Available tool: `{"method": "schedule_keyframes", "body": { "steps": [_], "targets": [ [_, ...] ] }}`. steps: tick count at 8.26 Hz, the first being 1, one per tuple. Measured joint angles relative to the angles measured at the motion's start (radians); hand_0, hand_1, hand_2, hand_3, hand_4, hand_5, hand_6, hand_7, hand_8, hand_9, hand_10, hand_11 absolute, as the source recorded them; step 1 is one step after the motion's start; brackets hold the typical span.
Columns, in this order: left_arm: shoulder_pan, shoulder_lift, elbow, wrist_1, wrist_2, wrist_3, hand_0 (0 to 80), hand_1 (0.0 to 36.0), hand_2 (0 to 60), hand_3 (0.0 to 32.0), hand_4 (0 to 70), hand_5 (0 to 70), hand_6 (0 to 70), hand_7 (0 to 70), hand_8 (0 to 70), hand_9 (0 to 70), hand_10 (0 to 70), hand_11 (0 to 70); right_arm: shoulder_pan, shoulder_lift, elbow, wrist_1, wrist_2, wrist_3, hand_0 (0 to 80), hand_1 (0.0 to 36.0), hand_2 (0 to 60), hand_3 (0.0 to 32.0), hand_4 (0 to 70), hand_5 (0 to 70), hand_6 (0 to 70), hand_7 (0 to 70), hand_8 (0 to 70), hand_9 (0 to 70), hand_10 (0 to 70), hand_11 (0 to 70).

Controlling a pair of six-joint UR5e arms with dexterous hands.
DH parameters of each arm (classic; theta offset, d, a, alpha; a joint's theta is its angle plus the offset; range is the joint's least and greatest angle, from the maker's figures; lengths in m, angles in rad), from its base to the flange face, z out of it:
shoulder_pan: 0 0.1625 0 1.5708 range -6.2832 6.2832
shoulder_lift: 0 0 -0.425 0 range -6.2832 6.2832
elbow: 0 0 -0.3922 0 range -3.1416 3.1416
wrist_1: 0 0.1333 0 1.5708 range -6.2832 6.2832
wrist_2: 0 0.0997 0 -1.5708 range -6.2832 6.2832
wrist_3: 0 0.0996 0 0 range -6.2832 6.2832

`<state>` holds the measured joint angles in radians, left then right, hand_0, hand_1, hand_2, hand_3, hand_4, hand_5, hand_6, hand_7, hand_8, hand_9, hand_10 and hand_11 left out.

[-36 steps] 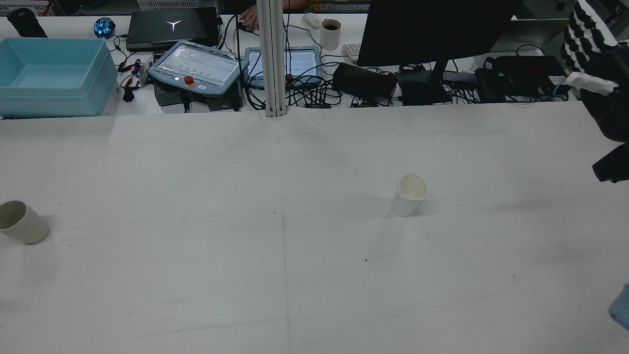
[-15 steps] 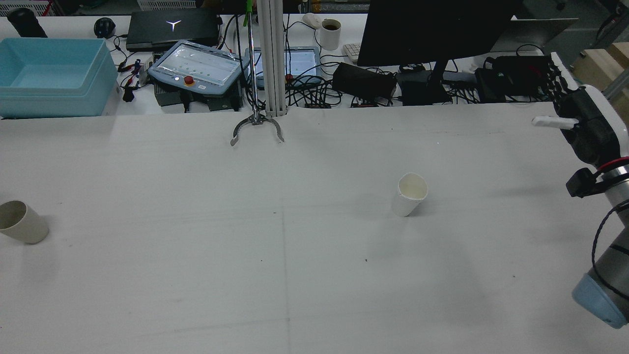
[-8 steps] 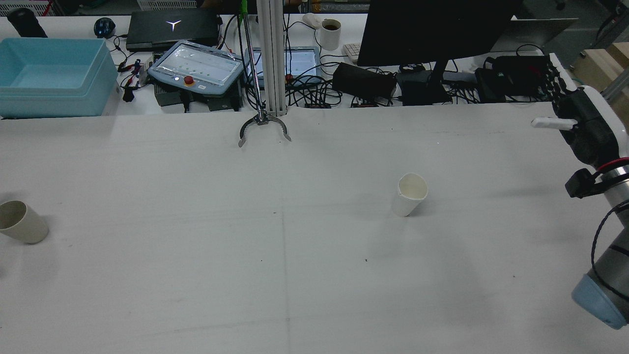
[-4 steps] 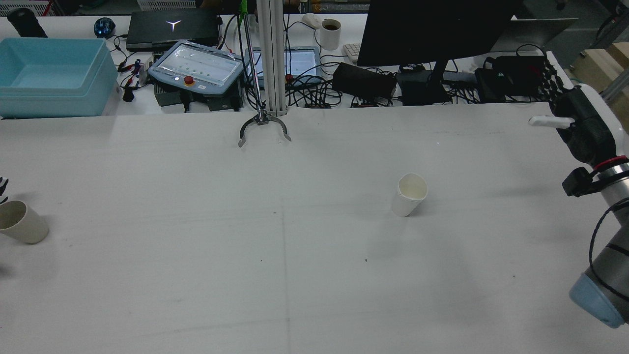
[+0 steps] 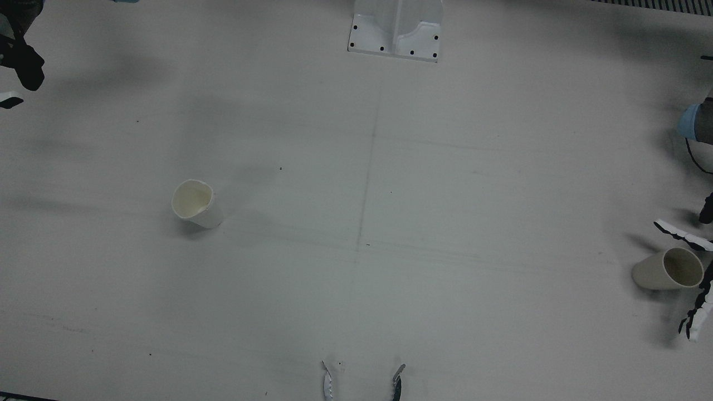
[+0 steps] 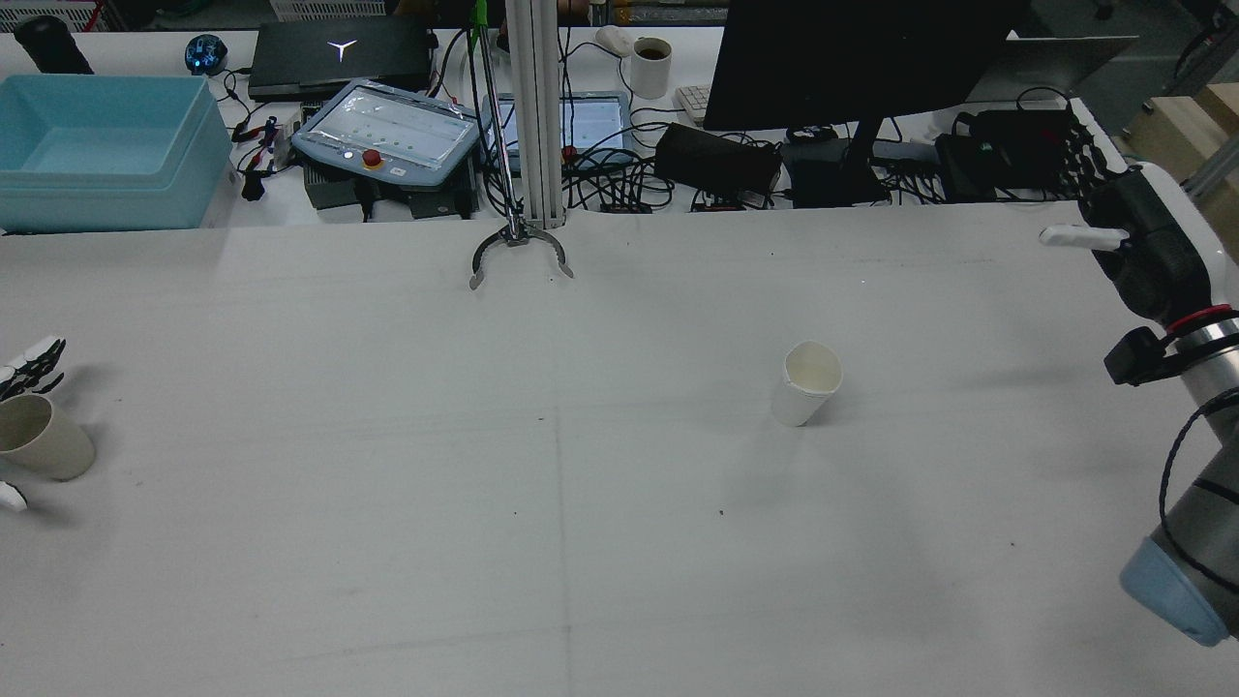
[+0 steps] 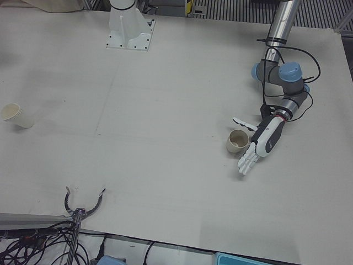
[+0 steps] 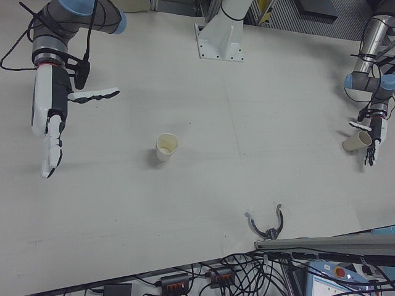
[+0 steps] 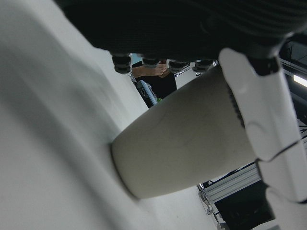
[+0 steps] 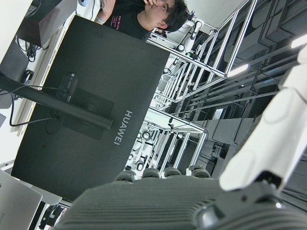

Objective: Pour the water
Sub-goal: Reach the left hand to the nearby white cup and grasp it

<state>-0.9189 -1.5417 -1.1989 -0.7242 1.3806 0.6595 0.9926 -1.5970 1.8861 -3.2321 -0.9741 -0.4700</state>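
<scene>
A beige cup [image 6: 44, 450] stands at the table's left edge in the rear view; it also shows in the left-front view [image 7: 237, 141] and front view [image 5: 665, 270]. My left hand [image 7: 263, 141] is open beside it, with the thumb on one side and the fingers [image 6: 34, 356] on the other. The cup fills the left hand view [image 9: 182, 139], close to the palm. A white paper cup [image 6: 808, 382] stands right of centre, with nothing near it. My right hand [image 6: 1142, 232] is open and raised at the right edge, far from both cups; it also shows in the right-front view [image 8: 49, 117].
A metal grabber claw [image 6: 518, 252] on a pole rests at the table's far edge, centre. Behind it are a light blue bin [image 6: 102, 145], a teach pendant [image 6: 387, 131], a monitor [image 6: 852, 58] and cables. The arms' white pedestal [image 5: 396, 28] is at the near side.
My left hand has come in from the left edge and now brackets the beige cup. My right hand has shifted slightly. The grabber claw arrived earlier and now holds still.
</scene>
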Motion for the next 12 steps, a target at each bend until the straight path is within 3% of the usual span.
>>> {"method": "schedule_keyframes", "body": {
  "steps": [2,6,8,9,10,12],
  "targets": [
    [0.002,-0.023,0.011,0.013,-0.003,0.000,48.5,14.6,0.6,0.0,4.1,13.3,1.5,2.5,0.0,0.0,3.4,6.5,0.000,0.000,-0.001,0.000,0.000,0.000,42.7,8.4,0.1,0.0,0.0,4.5,0.0,0.0,0.0,0.0,0.0,0.0],
    [0.004,-0.028,0.014,0.021,-0.002,-0.004,50.9,18.5,4.9,0.0,7.1,17.6,1.8,2.4,0.0,0.0,3.9,7.6,-0.006,0.000,-0.008,0.000,0.001,-0.007,42.5,8.3,0.0,0.0,0.0,4.8,0.0,0.0,0.0,0.0,0.0,0.0],
    [0.003,-0.028,0.013,0.023,0.001,-0.008,50.7,18.4,6.4,0.0,12.8,22.7,1.7,2.1,0.0,0.0,4.2,7.7,-0.013,0.000,-0.008,0.000,0.002,-0.007,42.4,8.2,0.0,0.0,0.0,4.6,0.0,0.0,0.0,0.0,0.0,0.0],
    [0.003,-0.026,0.013,0.024,0.002,-0.010,51.8,19.9,10.8,0.0,19.4,28.5,1.5,1.3,0.0,0.0,4.4,8.1,-0.016,0.000,-0.008,0.000,0.003,-0.007,42.3,8.1,0.0,0.0,0.0,4.6,0.0,0.0,0.0,0.0,0.0,0.0],
    [0.003,-0.025,0.011,0.024,0.003,-0.011,53.9,23.2,19.0,0.0,28.1,29.0,1.4,0.7,0.0,0.0,4.8,8.8,-0.018,0.000,-0.008,0.000,0.003,-0.007,42.3,8.0,0.0,0.0,0.0,5.1,0.0,0.0,0.0,0.0,0.0,0.0],
    [0.003,-0.021,0.002,0.035,0.004,-0.020,56.7,31.0,48.4,0.0,48.9,42.7,4.2,6.0,0.0,0.0,5.6,9.9,-0.025,0.000,-0.009,0.000,0.004,-0.008,42.1,8.0,0.0,0.0,0.0,5.4,0.0,0.0,0.0,0.0,0.0,0.0]
  ]
}}
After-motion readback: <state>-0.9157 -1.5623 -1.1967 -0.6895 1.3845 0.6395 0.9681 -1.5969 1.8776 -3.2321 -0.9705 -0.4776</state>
